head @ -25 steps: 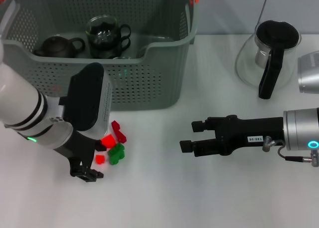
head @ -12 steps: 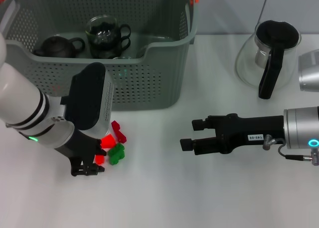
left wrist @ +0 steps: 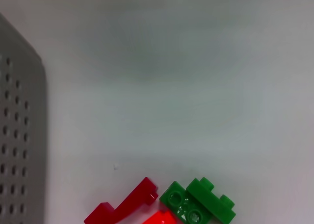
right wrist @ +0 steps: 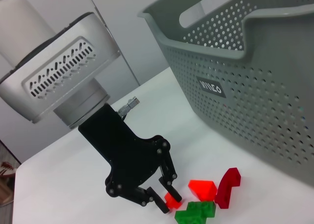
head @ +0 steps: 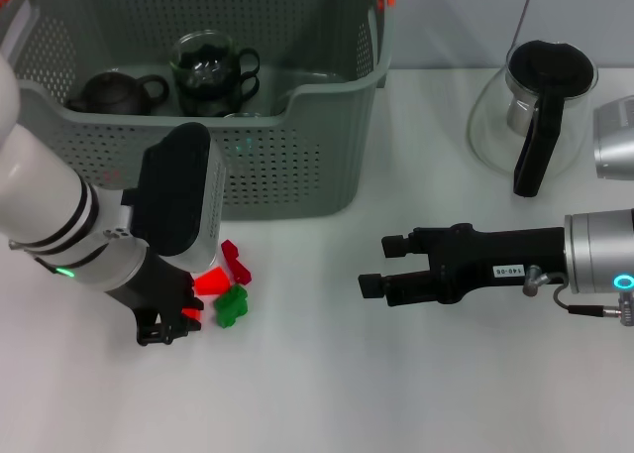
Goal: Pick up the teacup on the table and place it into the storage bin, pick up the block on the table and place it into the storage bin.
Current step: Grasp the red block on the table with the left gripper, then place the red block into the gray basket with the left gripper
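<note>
your left gripper pinches a small red block on the table, beside the other blocks just in front of the bin. two teacups sit inside the bin. your right gripper hovers open well to the right.

Open table is seen between the two grippers and along the near edge. The left gripper is hemmed on its inner side by a cluster of red and green blocks, with the bin wall rising just behind them. The bin floor is partly taken by a teapot and glass cups; its right half is only partly free. The far right is blocked by a carafe. The right gripper lies over bare table.
</note>
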### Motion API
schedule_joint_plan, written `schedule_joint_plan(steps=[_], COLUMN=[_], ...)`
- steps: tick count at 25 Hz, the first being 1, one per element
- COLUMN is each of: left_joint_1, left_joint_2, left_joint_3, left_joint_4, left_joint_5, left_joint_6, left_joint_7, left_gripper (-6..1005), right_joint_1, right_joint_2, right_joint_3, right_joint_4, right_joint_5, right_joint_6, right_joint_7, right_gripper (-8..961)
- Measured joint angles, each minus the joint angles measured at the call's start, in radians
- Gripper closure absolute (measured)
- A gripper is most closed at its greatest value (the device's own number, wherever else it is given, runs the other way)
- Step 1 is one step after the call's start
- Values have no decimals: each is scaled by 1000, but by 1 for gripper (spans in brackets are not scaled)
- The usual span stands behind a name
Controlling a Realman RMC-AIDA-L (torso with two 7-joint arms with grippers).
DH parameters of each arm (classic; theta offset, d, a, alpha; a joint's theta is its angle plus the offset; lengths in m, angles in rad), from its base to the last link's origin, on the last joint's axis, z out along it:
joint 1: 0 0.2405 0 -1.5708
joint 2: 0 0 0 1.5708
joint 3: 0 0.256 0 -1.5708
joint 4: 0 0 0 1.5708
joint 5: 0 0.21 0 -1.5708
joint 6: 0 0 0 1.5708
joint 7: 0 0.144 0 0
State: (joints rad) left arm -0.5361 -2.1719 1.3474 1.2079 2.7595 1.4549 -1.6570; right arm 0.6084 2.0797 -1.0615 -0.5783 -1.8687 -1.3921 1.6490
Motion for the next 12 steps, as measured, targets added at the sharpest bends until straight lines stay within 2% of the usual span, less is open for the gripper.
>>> schedule_joint_plan(steps=[12], left_joint_1=[11], left_joint_2=[0], left_joint_3=[-11], left_joint_4=[30], left_joint_5=[2], left_joint_6=[22], left_joint_7=[-17], left_gripper=[844], right_joint_1=[2], right_joint_2=[0], right_joint_3=[0], right_joint_4=[-2], right_joint_5=[-2], right_joint_6=[-1], right_joint_7=[-1], right_gripper=[69])
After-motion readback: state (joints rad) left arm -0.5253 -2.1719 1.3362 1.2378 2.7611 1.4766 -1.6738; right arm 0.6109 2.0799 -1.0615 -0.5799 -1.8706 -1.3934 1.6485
